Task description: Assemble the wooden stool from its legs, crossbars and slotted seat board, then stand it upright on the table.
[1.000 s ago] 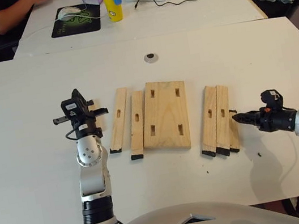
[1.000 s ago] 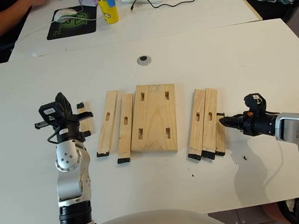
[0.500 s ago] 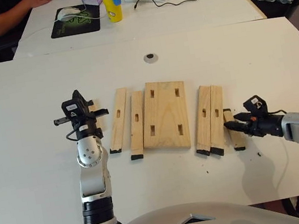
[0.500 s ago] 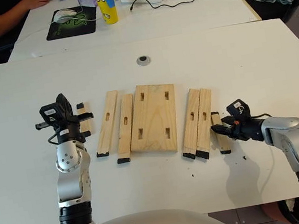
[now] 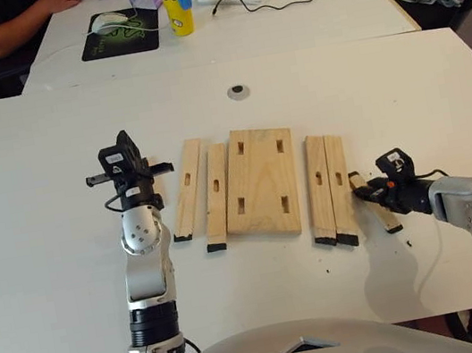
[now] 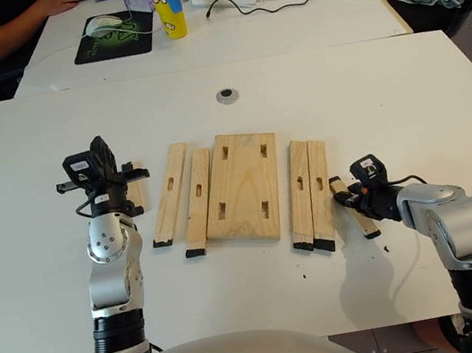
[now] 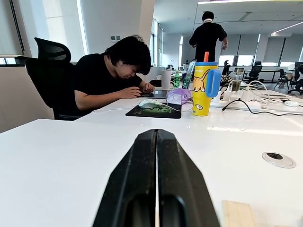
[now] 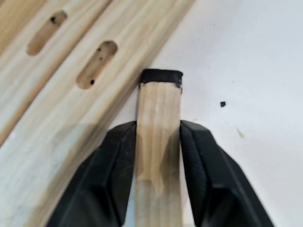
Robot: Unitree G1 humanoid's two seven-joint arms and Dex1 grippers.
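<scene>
Crossbar (image 8: 158,109) lay on the worktop (image 5: 36,174), gripped by right pincer (image 5: 368,194) beside two legs (image 5: 320,190); left pincer (image 7: 156,137) clenched empty.

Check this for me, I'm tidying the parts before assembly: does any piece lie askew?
Yes. The short crossbar, clamped in the right gripper, lies slanted beside the two right legs, which lie parallel with the seat board. Small dark specks dot the table near it.
</scene>
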